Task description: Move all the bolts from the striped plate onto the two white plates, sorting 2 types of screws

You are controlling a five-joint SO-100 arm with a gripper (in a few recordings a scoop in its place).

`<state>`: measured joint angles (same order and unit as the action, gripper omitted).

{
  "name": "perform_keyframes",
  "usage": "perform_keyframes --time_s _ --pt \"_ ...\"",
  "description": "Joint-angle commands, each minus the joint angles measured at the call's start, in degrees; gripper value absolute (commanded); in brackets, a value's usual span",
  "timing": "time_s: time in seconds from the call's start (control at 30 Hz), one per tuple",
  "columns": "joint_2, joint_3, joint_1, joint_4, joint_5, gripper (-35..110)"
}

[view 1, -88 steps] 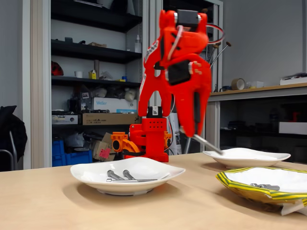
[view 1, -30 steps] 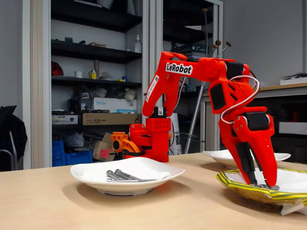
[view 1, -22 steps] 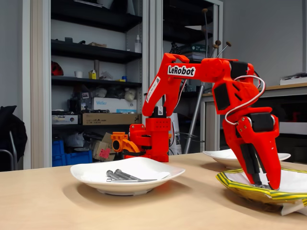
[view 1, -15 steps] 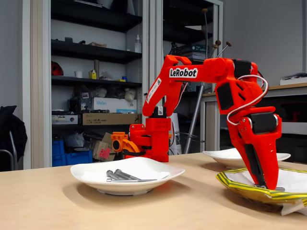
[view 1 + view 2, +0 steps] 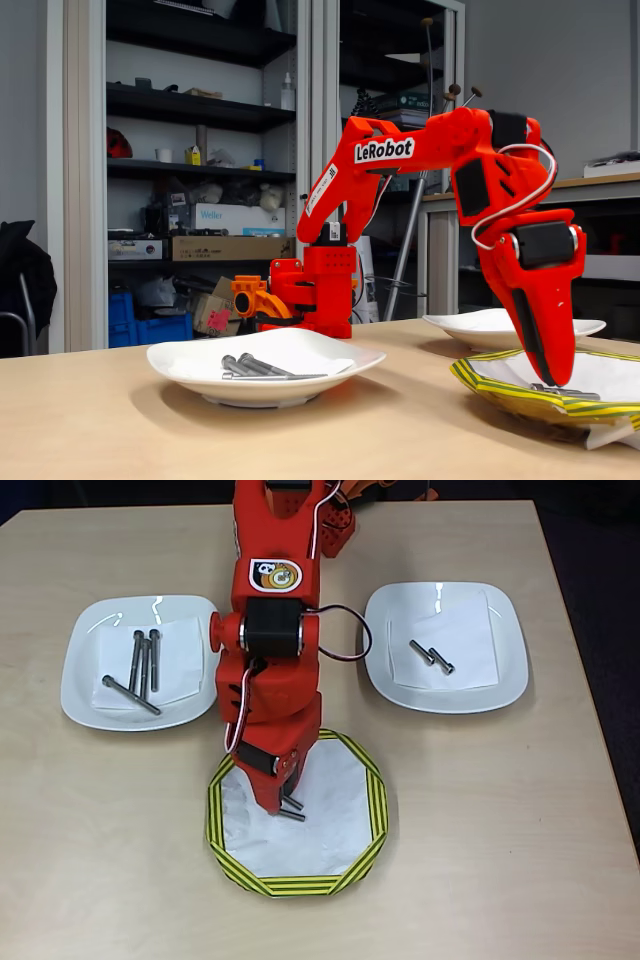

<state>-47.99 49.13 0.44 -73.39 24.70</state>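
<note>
Overhead, left to right:
Left white plate [image 5: 80, 670]: smooth, shallow, rounded-square, well to the left of the gripper and beyond it; a white paper sheet lay inside.
Long bolts [image 5: 143, 663]: four thin grey metal rods on that sheet; three lay side by side with long axes running up and down the overhead view, the fourth lay slanted across their lower ends.
Gripper [image 5: 285, 802]: glossy red plastic, tip pointing down into the striped plate; its body hid the fingertips from above, so I cannot tell whether the jaws were spread or pinching.
Short bolts [image 5: 292, 809]: two grey stubs poked out from under the tip, touching or nearly touching it, axes slanting toward lower right; their near ends were covered by the gripper.
Striped plate [image 5: 372, 800]: paper, eight-sided, yellow and dark green rim, crinkled white inside, directly under the gripper.
Right white plate [image 5: 505, 670]: same smooth rounded-square kind, well to the right of the gripper and beyond it.
Pair of short bolts [image 5: 431, 657]: thick-headed, lying on its paper sheet end to end along one slanted line, heads toward lower right.
Fixed view: the gripper [image 5: 556, 375] stood steeply over the striped rim [image 5: 520, 400], its tip showing just above it; a grey bolt [image 5: 566, 391] lay flat just at the tip.
</note>
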Motion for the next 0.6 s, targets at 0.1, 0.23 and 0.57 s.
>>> perform_keyframes --time_s 0.1,0.23,0.57 --pt "2.29 -3.43 -0.70 -2.20 3.25 9" --pt "3.16 -3.87 -0.70 -2.37 4.39 9" --pt "3.87 -4.57 -0.35 -3.08 10.02 1"
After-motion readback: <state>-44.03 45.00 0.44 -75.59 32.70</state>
